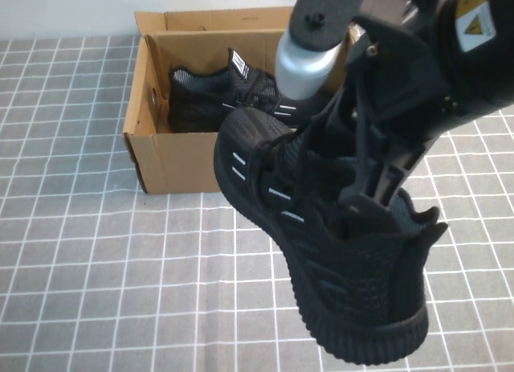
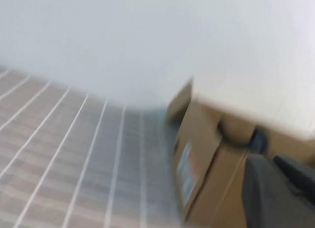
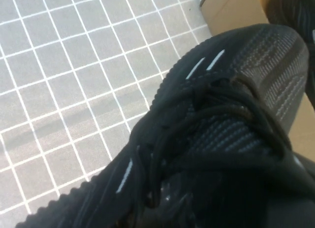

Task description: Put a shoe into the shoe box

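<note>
Two black knit sneakers in view. Item one: the shoe (image 1: 321,251), held clear of the table (image 1: 80,267), toe tilted toward the shoe box (image 1: 173,159), heel nearest the camera; white dashes along its side. Right end effector (image 1: 377,187) reaches into the shoe's opening and grips it there. Item two: mate sneaker (image 1: 217,95), lying inside the shoe box, white tongue label up. Shoe box: brown cardboard, flaps open, standing on the grey gridded table. Left end effector (image 2: 275,188): near the box's side; fingers shut on nothing.
</note>
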